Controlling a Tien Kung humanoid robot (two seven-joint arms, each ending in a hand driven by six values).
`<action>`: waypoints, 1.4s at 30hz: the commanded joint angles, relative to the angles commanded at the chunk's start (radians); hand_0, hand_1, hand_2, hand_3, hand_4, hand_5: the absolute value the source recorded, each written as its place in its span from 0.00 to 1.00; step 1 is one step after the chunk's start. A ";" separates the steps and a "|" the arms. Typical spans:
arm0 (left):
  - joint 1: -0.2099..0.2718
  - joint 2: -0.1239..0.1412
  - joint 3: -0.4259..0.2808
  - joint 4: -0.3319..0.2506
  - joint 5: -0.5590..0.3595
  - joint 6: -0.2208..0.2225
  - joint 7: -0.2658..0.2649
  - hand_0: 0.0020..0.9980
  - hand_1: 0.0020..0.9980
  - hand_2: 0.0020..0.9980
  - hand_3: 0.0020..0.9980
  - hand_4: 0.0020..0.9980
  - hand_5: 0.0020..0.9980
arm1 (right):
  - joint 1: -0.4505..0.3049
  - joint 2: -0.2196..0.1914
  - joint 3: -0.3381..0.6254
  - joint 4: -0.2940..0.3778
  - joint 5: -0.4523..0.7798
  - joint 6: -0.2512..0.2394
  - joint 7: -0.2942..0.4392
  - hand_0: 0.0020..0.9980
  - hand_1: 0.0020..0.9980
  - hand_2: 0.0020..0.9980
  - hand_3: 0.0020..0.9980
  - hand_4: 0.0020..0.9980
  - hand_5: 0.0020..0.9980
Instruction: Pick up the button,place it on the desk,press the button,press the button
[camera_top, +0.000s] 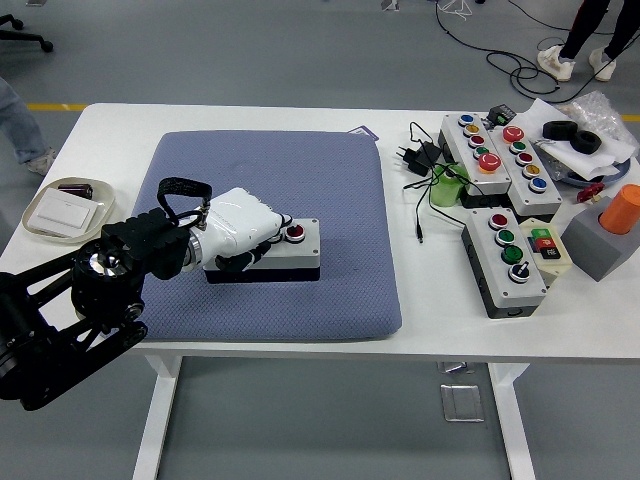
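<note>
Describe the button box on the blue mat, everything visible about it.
The button box is a long, light grey housing on a black base, plastic by the look of it. It lies flat near the middle of the blue mat, long side across the picture. One red button shows at its right end. The left hand lies over the box's left part, fingers curled down on top, hiding whatever is under it.

The left hand (240, 232) covers the left part of the button box (275, 250), hiding whichever buttons lie under its fingers (270, 236), while the orange cylinder (622, 210) runs past the right edge.
</note>
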 joint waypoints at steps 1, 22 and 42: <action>-0.002 0.000 0.006 0.003 0.000 -0.001 -0.001 0.05 0.00 0.02 0.84 0.35 0.00 | 0.000 0.000 0.001 0.000 -0.002 0.000 -0.001 0.63 0.48 0.54 0.58 0.28 0.02; 0.013 -0.002 -0.041 0.002 0.000 0.023 -0.009 0.05 0.00 0.02 0.84 0.36 0.00 | -0.013 0.001 -0.005 0.000 0.004 0.001 0.000 0.63 0.48 0.54 0.58 0.28 0.02; 0.103 -0.019 -0.325 0.008 -0.280 0.490 -0.031 0.55 0.70 0.80 0.99 0.89 1.00 | -0.017 0.002 -0.003 0.000 0.002 0.002 -0.001 0.63 0.48 0.54 0.58 0.28 0.02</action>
